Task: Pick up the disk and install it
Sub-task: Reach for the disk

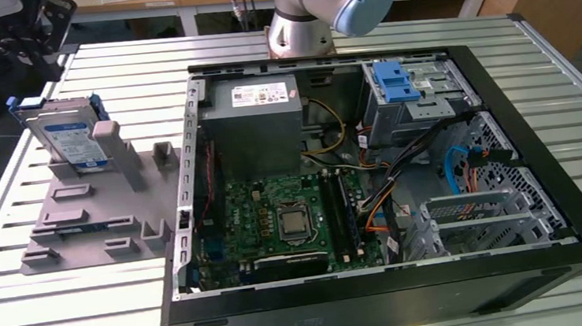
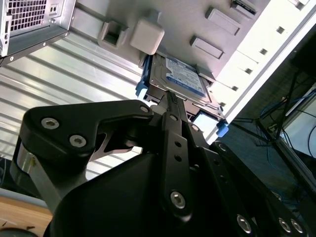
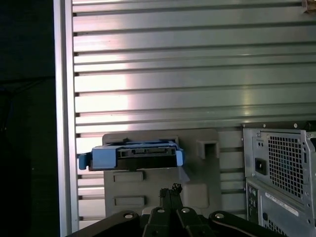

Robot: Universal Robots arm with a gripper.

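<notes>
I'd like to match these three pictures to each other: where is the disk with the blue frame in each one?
Exterior view: the disk stands upright on the grey holder plate, at the exterior view's left of the computer case.
Second wrist view: the disk shows its label, next to a post of the plate.
First wrist view: the disk is seen edge-on, against the plate.
Shared landmark: the grey holder plate.

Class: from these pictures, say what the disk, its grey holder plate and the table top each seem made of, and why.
The disk: bare metal body by its silver sheen, paper-like label, blue frame probably plastic. The holder plate: matte grey, moulded-looking posts, likely plastic. The table top: ribbed slats with bright reflections, apparently aluminium.
</notes>
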